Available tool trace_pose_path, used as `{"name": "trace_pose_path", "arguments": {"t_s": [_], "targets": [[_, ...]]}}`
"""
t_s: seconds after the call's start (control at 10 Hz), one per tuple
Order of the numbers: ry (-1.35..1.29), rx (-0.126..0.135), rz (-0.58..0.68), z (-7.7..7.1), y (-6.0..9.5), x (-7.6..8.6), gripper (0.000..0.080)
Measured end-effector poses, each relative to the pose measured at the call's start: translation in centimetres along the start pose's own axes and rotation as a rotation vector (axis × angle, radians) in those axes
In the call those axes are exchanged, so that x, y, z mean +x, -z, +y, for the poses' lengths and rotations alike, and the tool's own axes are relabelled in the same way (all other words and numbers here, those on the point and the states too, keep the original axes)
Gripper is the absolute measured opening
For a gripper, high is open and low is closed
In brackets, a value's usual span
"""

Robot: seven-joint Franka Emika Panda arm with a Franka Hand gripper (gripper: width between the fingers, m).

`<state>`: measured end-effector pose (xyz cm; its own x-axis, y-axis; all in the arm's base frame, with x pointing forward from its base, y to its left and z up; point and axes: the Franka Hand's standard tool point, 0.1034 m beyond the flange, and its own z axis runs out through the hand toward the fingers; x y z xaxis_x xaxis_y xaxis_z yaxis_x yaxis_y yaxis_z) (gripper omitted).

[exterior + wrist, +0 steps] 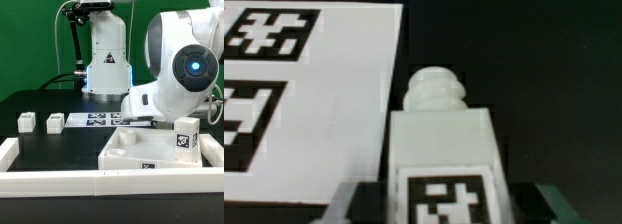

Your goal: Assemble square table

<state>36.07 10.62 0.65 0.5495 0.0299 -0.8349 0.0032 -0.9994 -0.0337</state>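
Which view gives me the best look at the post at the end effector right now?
The wrist view: the post fills it, tag and narrow tip visible, between the fingers of the end effector. In the exterior view the arm blocks it.

Arm (172, 88) bent forward, wrist low; end effector (441, 206) pinching post (441, 140) between fingers

On the bench (40, 145), two posts (27, 122) stand at the exterior view's left of the marker board (100, 120), the slab (120, 155) before it, a third post (441, 150) at its right corner.
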Motion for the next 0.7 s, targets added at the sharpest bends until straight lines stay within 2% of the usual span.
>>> {"name": "trace_pose_path", "arguments": {"t_s": [0.2,0.3,0.5,0.7], "targets": [[0.006,0.010,0.002,0.1,1.8,-1.1,0.0284],[0.008,0.019,-0.014,0.3,2.8,-2.2,0.0284],[0.008,0.048,0.012,1.2,6.0,-4.5,0.0285],[0.005,0.049,0.065,1.3,6.0,-3.6,0.0285]]}}
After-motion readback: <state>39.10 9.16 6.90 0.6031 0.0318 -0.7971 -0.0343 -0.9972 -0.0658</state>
